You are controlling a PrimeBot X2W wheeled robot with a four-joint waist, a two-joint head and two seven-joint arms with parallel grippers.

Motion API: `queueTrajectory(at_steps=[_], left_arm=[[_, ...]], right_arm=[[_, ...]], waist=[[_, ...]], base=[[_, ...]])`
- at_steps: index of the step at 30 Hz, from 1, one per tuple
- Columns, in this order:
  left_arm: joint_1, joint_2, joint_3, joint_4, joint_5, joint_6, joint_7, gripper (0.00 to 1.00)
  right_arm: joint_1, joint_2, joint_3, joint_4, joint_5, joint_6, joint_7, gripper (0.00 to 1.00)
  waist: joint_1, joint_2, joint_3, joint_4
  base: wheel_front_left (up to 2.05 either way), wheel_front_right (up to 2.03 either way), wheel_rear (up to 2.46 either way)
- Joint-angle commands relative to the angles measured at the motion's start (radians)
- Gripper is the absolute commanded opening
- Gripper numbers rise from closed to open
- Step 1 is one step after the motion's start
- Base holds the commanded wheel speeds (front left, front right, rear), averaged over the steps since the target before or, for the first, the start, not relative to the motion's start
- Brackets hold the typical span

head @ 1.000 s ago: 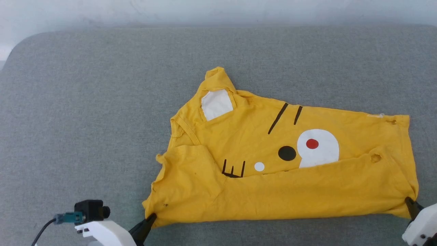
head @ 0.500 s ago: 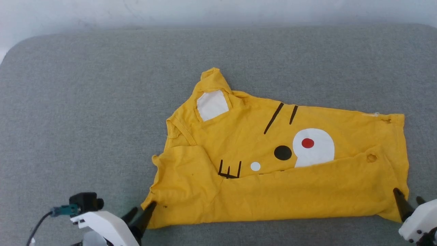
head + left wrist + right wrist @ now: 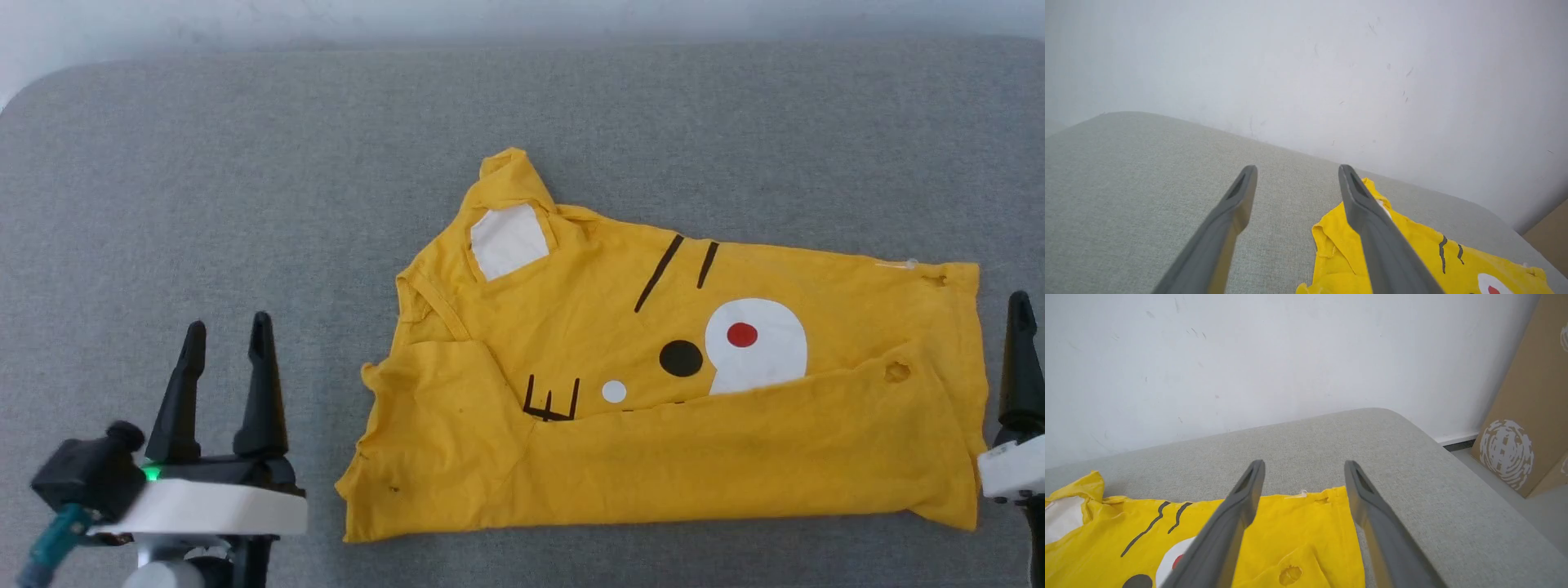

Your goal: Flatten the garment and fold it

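Yellow cloth of the garment (image 3: 653,465) is lying on the grey cushion (image 3: 245,163), its near edge doubled up over the bottom of the print and its white patch (image 3: 508,242) sitting toward my far left. I am holding my left gripper (image 3: 229,322) off the shirt's left side, fingers spread apart and gripping nothing. My right gripper (image 3: 1304,463) is hovering just beside the shirt's right edge, likewise spread wide and empty.

No words or numbers legible, garment (image 3: 694,465) print pictorial only, oval, dots, strokes, cardboard box (image 3: 1535,375) emblem, white, round, unreadable
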Motion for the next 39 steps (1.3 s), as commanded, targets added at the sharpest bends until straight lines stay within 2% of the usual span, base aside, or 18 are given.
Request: queueTrajectory(at_steps=[1, 5, 8, 14, 18, 23, 26, 30, 32, 39], left_arm=[[-0.012, -0.004, -0.016, 0.005, 0.07, 0.007, -0.049, 1.0], [-0.011, -0.032, -0.05, 0.014, 0.208, 0.026, -0.083, 1.0], [-0.004, -0.067, -0.051, 0.008, 0.263, 0.025, -0.085, 1.0], [0.009, -0.098, -0.021, 0.016, 0.29, -0.001, -0.085, 1.0], [-0.003, -0.097, 0.01, 0.025, 0.301, -0.023, -0.085, 1.0], [-0.089, -0.056, 0.007, 0.049, 0.3, -0.058, -0.056, 1.0], [-0.192, -0.022, -0.009, 0.052, 0.272, -0.085, 0.031, 1.0], [-0.365, 0.026, -0.044, 0.082, 0.206, -0.112, 0.204, 1.0], [-0.467, 0.051, -0.07, 0.099, 0.18, -0.12, 0.299, 1.0], [-0.824, 0.083, -0.144, 0.224, 0.071, -0.129, 0.602, 1.0]], right_arm=[[-0.001, 0.001, 0.009, 0.005, -0.023, -0.002, -0.056, 1.0], [0.022, 0.001, 0.024, 0.043, -0.066, -0.002, -0.163, 1.0], [0.04, 0.001, 0.028, 0.087, -0.073, -0.002, -0.226, 1.0], [0.052, 0.001, 0.045, 0.149, -0.066, -0.002, -0.281, 1.0], [0.041, 0.001, 0.042, 0.166, -0.076, -0.002, -0.294, 1.0], [0.024, 0.001, 0.038, 0.17, -0.08, -0.002, -0.295, 1.0], [0.014, 0.001, 0.039, 0.169, -0.079, -0.002, -0.292, 1.0], [-0.005, 0.001, 0.047, 0.166, -0.078, -0.002, -0.292, 1.0], [-0.019, 0.001, 0.052, 0.164, -0.079, -0.002, -0.291, 1.0], [-0.08, 0.001, 0.077, 0.167, -0.081, -0.002, -0.298, 1.0]], waist=[[-0.0001, 0.0, 0.001, 0.003], [-0.0001, 0.0, -0.001, 0.006], [-0.0001, 0.0, -0.002, 0.005], [-0.0001, 0.0, -0.004, -0.007], [-0.0001, 0.0, -0.001, -0.019], [-0.0001, 0.0, 0.02, -0.028], [-0.0001, 0.0, 0.047, -0.03], [-0.0001, 0.0, 0.102, -0.034], [-0.0001, 0.0, 0.137, -0.036], [-0.0001, 0.0, 0.251, -0.055]], base=[[0.0, 0.0, 0.0], [0.0, 0.0, 0.0], [0.0, 0.0, 0.0], [0.0, 0.0, 0.0], [0.0, 0.0, 0.0], [0.0, 0.0, 0.0], [0.0, 0.0, 0.0], [0.0, 0.0, 0.0], [0.0, 0.0, 0.0], [0.0, 0.0, 0.0]])
